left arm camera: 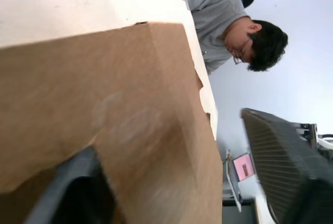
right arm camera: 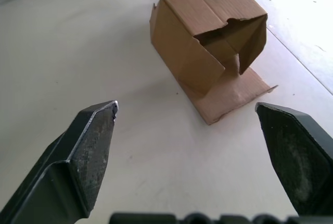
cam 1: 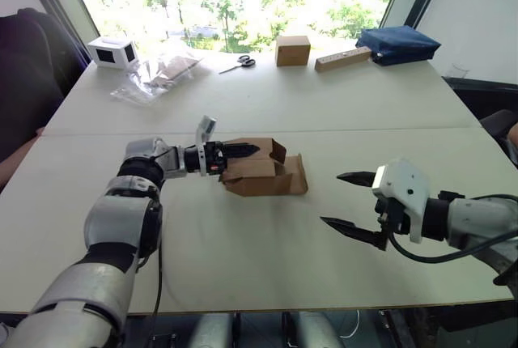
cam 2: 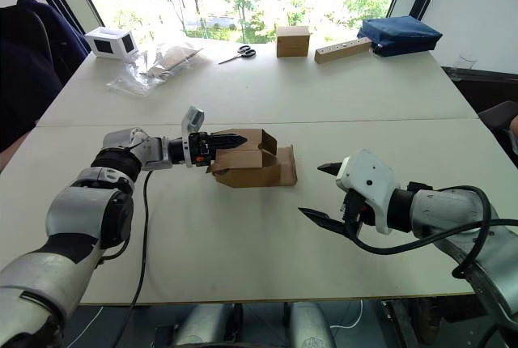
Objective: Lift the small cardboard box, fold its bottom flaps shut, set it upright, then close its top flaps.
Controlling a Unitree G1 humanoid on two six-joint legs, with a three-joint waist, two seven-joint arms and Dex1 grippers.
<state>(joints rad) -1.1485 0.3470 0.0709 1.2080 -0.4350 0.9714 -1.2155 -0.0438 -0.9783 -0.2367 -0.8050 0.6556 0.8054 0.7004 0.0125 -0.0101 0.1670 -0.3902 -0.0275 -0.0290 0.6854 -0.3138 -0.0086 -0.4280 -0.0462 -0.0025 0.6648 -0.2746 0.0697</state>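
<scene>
Two claws flank the box [cam 1: 263, 174] on the counter [cam 1: 267, 105]: left claw [cam 1: 239, 154] closing on its wall, right claw [cam 1: 353, 206] released nearby.

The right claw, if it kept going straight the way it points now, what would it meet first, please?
Most likely the box: it lies ahead between the right claw's open fingers, with bare table in between. Its flat flap would probably come first.

My arms are silver-grey with black joints and cables, the grippers white-cased with pointed black fingers [right arm camera: 88, 151].
</scene>
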